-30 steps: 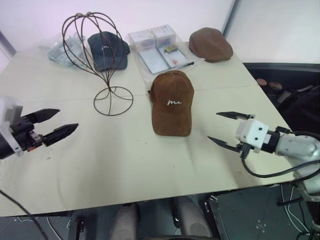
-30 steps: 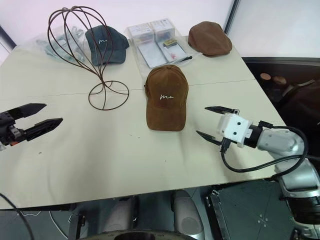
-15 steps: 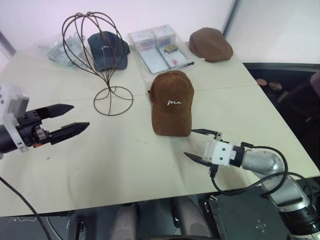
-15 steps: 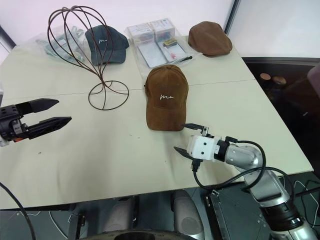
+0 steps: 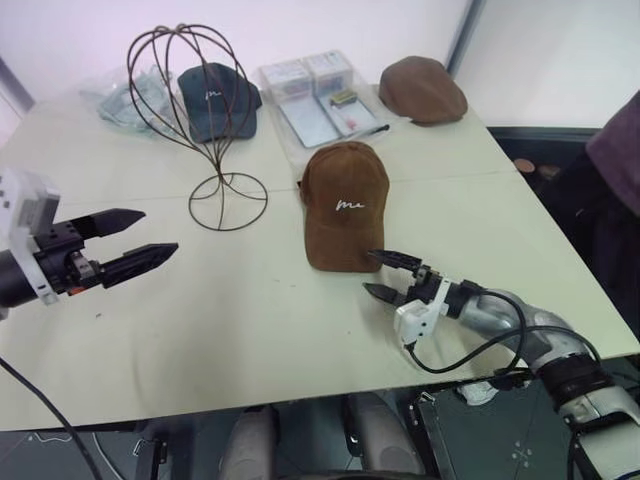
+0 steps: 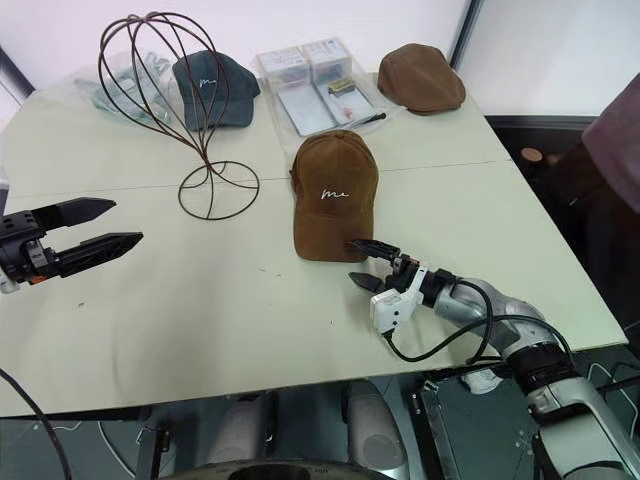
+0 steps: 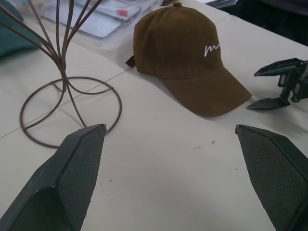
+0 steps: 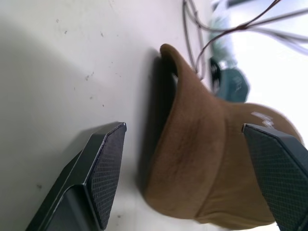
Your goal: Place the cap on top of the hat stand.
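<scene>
Reaching low at centre right of the head view, the right gripper (image 5: 384, 274), wide open and empty, nears the cap (image 5: 343, 203)'s brim beside the hat stand (image 5: 196, 110); its wrist view straddles the brim, so closing looks next.

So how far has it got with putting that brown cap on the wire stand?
Nothing is finished yet: the cap lies flat on the table and the hat stand is bare. In hand now: the right gripper, jaws open, sits low at the tip of the cap's brim, apparently lining up a grab. The left gripper hovers open, holding nothing. Gripping, lifting and setting the cap on the dome all remain.
</scene>
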Tool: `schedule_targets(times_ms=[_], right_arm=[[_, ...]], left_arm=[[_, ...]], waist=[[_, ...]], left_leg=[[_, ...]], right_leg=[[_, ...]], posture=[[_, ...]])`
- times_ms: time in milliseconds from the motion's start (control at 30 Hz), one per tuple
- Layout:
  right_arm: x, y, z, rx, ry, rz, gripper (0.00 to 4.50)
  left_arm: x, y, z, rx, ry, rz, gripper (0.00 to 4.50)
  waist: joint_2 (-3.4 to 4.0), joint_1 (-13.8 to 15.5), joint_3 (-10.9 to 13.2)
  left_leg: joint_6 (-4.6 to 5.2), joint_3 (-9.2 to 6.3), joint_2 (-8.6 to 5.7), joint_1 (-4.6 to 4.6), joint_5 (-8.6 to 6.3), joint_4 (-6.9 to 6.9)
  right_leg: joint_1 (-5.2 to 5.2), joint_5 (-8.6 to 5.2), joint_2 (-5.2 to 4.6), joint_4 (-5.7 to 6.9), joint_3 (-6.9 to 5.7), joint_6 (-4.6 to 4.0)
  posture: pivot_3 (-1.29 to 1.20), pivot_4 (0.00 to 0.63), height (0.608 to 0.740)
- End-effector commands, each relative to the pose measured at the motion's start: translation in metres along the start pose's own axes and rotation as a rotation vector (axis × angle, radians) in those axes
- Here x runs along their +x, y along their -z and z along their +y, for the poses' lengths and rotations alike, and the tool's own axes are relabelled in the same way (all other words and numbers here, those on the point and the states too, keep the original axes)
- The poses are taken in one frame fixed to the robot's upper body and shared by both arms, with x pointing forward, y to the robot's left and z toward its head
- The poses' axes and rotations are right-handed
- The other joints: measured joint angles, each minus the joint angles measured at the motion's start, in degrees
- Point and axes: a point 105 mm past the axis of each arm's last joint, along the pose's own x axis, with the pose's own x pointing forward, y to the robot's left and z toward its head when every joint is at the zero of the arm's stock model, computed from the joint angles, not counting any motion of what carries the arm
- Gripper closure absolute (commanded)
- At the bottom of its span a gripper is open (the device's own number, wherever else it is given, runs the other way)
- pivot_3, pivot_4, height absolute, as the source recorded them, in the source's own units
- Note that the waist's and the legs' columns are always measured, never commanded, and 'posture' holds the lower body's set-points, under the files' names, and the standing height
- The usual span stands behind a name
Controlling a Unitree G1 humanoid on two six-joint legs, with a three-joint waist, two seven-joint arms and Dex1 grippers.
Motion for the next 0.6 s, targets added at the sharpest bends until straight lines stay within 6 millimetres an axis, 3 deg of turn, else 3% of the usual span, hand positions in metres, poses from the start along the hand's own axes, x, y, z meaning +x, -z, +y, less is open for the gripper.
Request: schedule_targets(times_ms=[33,167,333,433,600], right_arm=[[-0.006,0.021,0.013,-0.036,-0.011,0.076,0.58],[0.002,0.026,0.02,-0.028,-0.002,0.082,0.58],[0.011,0.029,0.023,-0.015,0.008,0.087,0.58],[0.013,0.029,0.023,-0.013,0.008,0.082,1.48],[0.018,0.026,0.028,-0.003,-0.008,0.064,3.93]], left_arm=[[-0.008,-0.013,-0.001,0.045,-0.025,-0.02,0.0],[-0.011,-0.015,-0.001,0.049,-0.036,-0.018,0.0],[-0.014,-0.017,-0.002,0.053,-0.043,-0.016,0.0],[-0.015,-0.018,-0.003,0.056,-0.042,-0.014,0.0],[-0.017,-0.019,-0.003,0.056,-0.049,-0.018,0.0]], waist=[[-0.03,-0.1,0.0],[-0.3,-0.2,-0.2],[-0.6,-0.8,-0.4],[-0.61,-1.5,-0.4],[-1.07,-1.9,-0.7]], left_leg=[[0.0,0.0,0.0,0.02,0.0,0.06],[0.0,-0.01,-0.01,0.11,0.0,0.14],[0.01,-0.05,0.0,1.02,-0.03,0.08],[0.01,-0.1,0.0,1.03,-0.03,0.17],[0.03,-0.1,-0.06,1.03,-0.05,0.15]], right_leg=[[0.06,0.0,0.0,0.0,0.0,0.0],[0.22,0.0,0.0,0.0,0.03,0.0],[1.16,-0.13,-0.01,-0.25,0.03,0.19],[1.33,-0.13,-0.01,-0.37,0.03,0.19],[1.38,-0.13,-0.04,-0.4,0.11,0.19]], posture=[[0.0,0.15,0.74],[0.0,0.15,0.74],[0.0,0.15,0.74],[0.0,0.15,0.74],[0.0,0.15,0.74]])
